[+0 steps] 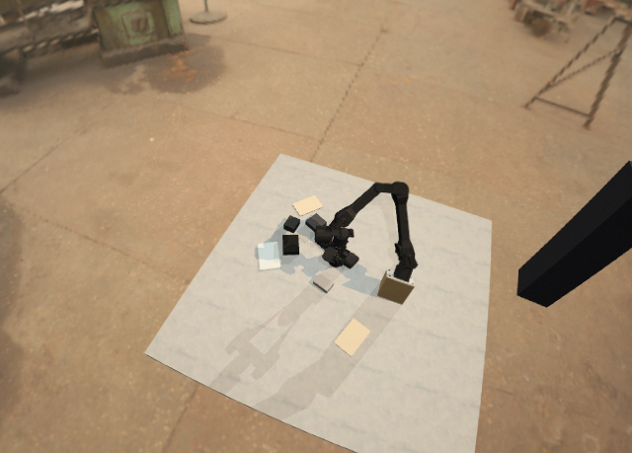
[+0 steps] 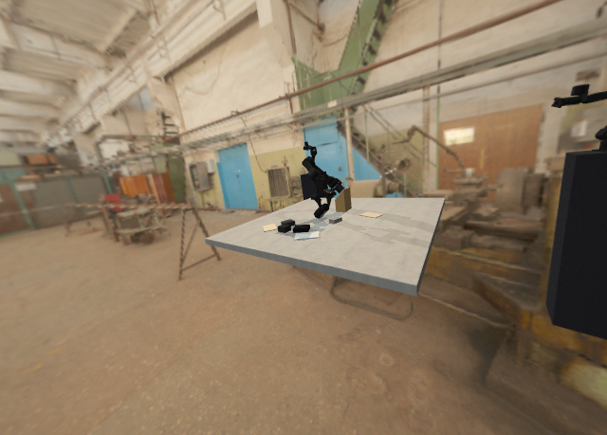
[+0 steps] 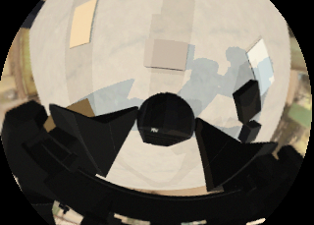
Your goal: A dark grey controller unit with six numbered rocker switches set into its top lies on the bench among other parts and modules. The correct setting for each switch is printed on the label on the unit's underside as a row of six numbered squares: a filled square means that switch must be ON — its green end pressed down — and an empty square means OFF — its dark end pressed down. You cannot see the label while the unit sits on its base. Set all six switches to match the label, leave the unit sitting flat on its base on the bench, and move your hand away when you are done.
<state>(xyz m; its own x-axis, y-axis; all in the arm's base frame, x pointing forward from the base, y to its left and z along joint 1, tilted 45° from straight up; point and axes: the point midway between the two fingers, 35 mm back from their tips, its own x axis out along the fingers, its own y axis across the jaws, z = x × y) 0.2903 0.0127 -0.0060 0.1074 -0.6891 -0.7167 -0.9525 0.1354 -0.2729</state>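
Note:
My gripper (image 1: 341, 258) (image 2: 321, 208) (image 3: 167, 115) is held above the bench, its fingers wide apart and shut on a dark block, which looks like the controller unit (image 3: 167, 120). The block fills the space between the fingertips in the wrist view, with a small pale mark low on its near face. In the top and exterior views it blends with the black fingers. Switch positions and the label cannot be made out.
Black modules (image 1: 290, 244) (image 1: 291, 224) (image 3: 246, 101) and a dark grey one (image 1: 316, 221) stand near a white sheet (image 1: 269, 262). A light grey box (image 1: 323, 281) (image 3: 167, 54), tan sheets (image 1: 352, 337) (image 1: 307, 204) and a brown box (image 1: 395, 288) (image 2: 341, 203) are on the bench (image 1: 434, 366).

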